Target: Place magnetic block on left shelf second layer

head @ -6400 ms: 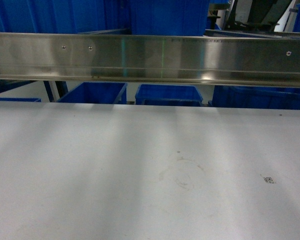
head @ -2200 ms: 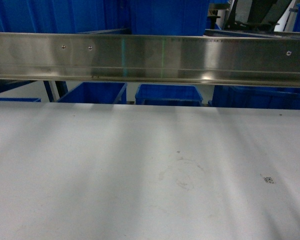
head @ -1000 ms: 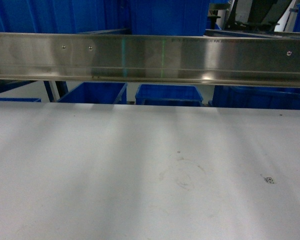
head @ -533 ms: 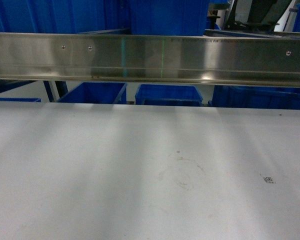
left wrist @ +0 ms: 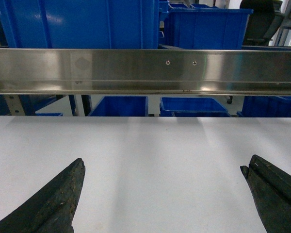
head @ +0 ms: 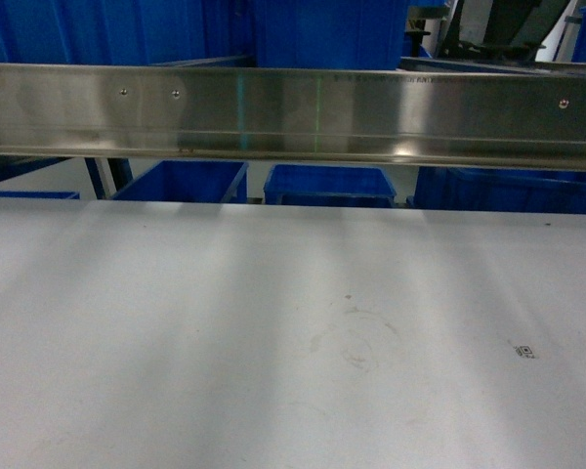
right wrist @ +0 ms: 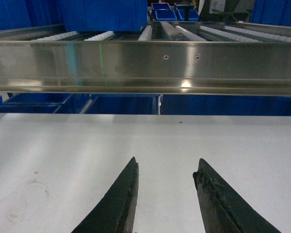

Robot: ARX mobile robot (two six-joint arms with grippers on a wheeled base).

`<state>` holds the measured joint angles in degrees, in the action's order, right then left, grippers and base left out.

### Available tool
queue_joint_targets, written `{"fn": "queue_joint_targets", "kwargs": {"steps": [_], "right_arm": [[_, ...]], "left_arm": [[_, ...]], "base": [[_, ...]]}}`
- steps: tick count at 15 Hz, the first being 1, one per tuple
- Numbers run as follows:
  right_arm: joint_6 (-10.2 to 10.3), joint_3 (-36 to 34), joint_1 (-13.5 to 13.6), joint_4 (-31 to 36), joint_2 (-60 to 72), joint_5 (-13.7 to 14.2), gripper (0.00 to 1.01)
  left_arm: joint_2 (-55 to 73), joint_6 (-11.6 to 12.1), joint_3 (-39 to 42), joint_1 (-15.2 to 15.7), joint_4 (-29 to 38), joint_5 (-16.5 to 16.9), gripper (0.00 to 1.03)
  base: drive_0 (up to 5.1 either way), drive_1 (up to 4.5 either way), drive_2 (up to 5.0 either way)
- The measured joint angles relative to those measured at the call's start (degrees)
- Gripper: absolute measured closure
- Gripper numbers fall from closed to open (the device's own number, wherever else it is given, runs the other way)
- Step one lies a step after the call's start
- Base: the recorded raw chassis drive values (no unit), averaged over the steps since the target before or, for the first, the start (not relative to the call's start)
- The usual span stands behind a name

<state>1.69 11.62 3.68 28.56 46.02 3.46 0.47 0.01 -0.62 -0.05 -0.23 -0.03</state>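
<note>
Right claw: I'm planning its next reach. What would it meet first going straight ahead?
Probably the steel crossbar. The partly closed right claw points over bare white tabletop toward it; nothing stands between, though depth and height are unclear.

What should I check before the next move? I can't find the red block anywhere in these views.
1. Magnetic block located: not ok, in no view.
2. Left gripper open: ok, wide, nothing between its fingers.
3. Right gripper empty: ok, fingers apart.
4. White tabletop free of obstacles: ok where visible.
5. Steel crossbar clearance: cannot tell.
6. Target tier with blue tub: cannot tell which tier.
</note>
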Motion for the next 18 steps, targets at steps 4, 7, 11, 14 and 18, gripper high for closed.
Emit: {"fn": "queue_joint_targets", "kwargs": {"steps": [4,7,11,14,18], "right_arm": [[0.0,0.0,0.0,0.0,0.0,0.0,0.7],[0.0,0.0,-0.1,0.1,0.0,0.2,0.7],[0.0,0.2,-0.1,0.0,0.0,0.2,0.7],[0.0,0.2,-0.1,0.0,0.0,0.2,0.7],[0.0,0.2,0.0,0.0,0.0,0.2,0.7]], "left_arm": [[0.0,0.0,0.0,0.0,-0.1,0.0,0.05],[0.0,0.0,0.0,0.0,-0.1,0.0,0.05],[0.0,0.0,0.0,0.0,0.0,0.0,0.05],[0.0,0.0,0.0,0.0,0.0,0.0,0.05],[0.0,0.0,0.0,0.0,0.0,0.0,0.05]], "base": [[-1.2,0.9,0.3],[-4.7,3.3,1.7],[-5.0,2.47,2.5],[-4.9,2.06,2.8],[-4.7,1.65,3.4]]}}
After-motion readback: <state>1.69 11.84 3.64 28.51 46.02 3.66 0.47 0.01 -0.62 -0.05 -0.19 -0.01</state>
